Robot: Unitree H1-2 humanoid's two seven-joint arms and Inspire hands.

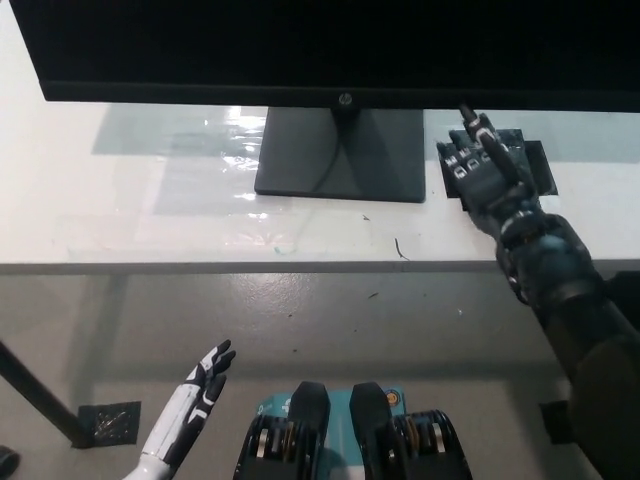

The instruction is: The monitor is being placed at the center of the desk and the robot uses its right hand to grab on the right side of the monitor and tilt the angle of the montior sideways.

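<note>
White surface [120, 215] spans the upper pic; monitor [330, 45] at 12 o'clock, base [340, 155] centred beneath; black right hand [485, 170] at 2 o'clock, fingers apart, just under monitor's lower edge, holding nothing; white left hand [200, 385] at 7 o'clock, below surface, fingers spread, idle.

**Robot Body: Visible Appearance**

The right robot hand [487, 170] is black, with slender segmented fingers [492, 146] showing small pale patches along the knuckle row and near one fingertip. It joins a thick black forearm [560, 275] built from rounded, ribbed sections with a dull sheen, widening toward the elbow. The left robot hand [207, 372] is white plastic with black inserts along the fingers and dark fingertips, mounted on a smooth white forearm shell [170, 435].
</note>
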